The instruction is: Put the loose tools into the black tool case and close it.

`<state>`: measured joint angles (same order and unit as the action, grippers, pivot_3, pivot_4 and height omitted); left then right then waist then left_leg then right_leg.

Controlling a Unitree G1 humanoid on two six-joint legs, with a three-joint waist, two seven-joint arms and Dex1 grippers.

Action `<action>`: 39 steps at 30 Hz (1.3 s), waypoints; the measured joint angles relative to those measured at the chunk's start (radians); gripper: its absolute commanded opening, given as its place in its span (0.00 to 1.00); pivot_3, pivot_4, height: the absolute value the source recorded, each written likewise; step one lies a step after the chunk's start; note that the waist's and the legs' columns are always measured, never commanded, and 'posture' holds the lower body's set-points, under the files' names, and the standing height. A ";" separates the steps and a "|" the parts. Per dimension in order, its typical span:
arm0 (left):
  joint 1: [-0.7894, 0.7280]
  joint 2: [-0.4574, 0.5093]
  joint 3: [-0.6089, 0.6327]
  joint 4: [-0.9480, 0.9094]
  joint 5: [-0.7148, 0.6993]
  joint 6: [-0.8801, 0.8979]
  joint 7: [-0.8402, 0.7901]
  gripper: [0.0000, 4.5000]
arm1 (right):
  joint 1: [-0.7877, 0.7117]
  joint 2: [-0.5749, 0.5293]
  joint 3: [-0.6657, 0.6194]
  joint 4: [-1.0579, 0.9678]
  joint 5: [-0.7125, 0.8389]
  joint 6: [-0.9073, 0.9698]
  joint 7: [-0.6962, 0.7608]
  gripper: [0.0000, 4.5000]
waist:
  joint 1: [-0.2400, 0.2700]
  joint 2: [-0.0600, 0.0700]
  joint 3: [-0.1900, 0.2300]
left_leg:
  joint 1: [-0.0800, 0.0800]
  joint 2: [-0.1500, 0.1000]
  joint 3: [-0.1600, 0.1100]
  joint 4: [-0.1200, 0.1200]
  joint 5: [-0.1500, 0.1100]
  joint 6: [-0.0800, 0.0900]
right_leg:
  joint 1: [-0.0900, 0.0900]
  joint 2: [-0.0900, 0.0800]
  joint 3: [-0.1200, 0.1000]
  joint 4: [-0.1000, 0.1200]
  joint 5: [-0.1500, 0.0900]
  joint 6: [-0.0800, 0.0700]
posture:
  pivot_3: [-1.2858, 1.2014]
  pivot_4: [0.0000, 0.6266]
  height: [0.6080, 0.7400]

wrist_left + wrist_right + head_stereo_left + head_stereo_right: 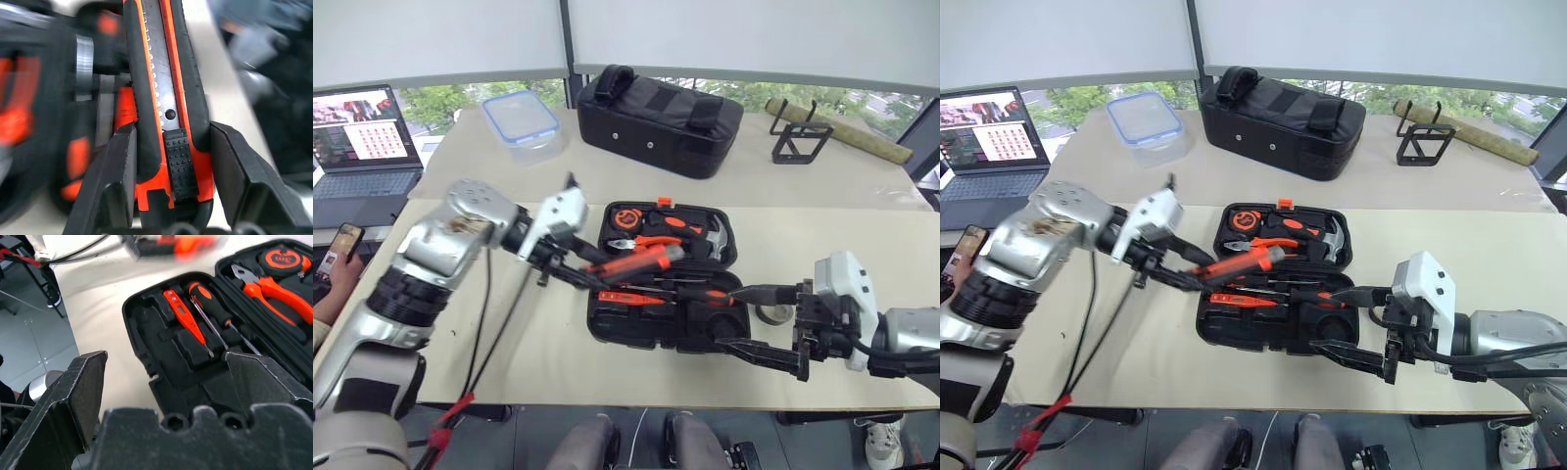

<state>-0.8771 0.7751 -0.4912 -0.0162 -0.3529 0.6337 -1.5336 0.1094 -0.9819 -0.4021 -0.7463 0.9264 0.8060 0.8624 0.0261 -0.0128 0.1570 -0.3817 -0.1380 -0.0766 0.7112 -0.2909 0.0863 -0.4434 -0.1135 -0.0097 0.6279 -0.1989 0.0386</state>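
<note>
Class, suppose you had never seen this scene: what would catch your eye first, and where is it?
First, the open black tool case in the middle of the near table, with orange tools in its slots. Just above it, the left gripper holds an orange-and-black utility knife over the case. The right gripper waits wide open at the case's right edge, holding nothing.

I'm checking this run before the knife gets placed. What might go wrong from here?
1. The left gripper holds the utility knife by its butt end, so its long body juts out over the open tool case; it may tilt or slip.
2. The tester screwdriver and a black-and-orange screwdriver already lie in the slots; the knife may knock them loose.
3. The open right gripper hovers at the case's front corner and may bump it.
</note>
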 measured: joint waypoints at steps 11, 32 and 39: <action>0.002 -0.041 -0.147 -0.102 0.090 0.168 0.055 0.38 | 0.058 0.001 -0.048 -0.041 0.032 0.001 -0.024 1.00 | 0.001 0.000 0.000 | -0.002 0.000 0.000 0.001 0.000 0.001 | -0.001 0.001 0.000 0.000 0.000 0.000 | 0.52 0.24 0.86; -0.030 -0.103 -0.109 -0.004 0.131 0.087 -0.033 0.99 | 0.026 0.026 0.003 -0.029 0.010 -0.012 -0.061 1.00 | 0.010 0.000 0.000 | -0.003 0.000 0.000 0.001 0.000 0.001 | -0.004 0.001 0.000 0.001 0.000 0.000 | 0.52 0.24 0.86; -0.051 -0.108 -0.026 0.006 0.098 0.042 -0.038 0.64 | 0.022 0.031 0.009 -0.028 -0.003 -0.015 -0.061 1.00 | 0.013 0.000 0.000 | -0.003 0.000 0.000 0.003 0.000 0.001 | -0.003 0.001 0.000 0.001 0.000 0.000 | 0.52 0.24 0.86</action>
<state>-0.9283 0.6672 -0.5167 -0.0106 -0.2545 0.6761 -1.5712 0.1313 -0.9506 -0.3934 -0.7743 0.9233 0.7912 0.8018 0.0396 -0.0130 0.1570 -0.3849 -0.1384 -0.0766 0.7138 -0.2906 0.0870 -0.4464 -0.1127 -0.0100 0.6292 -0.1989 0.0386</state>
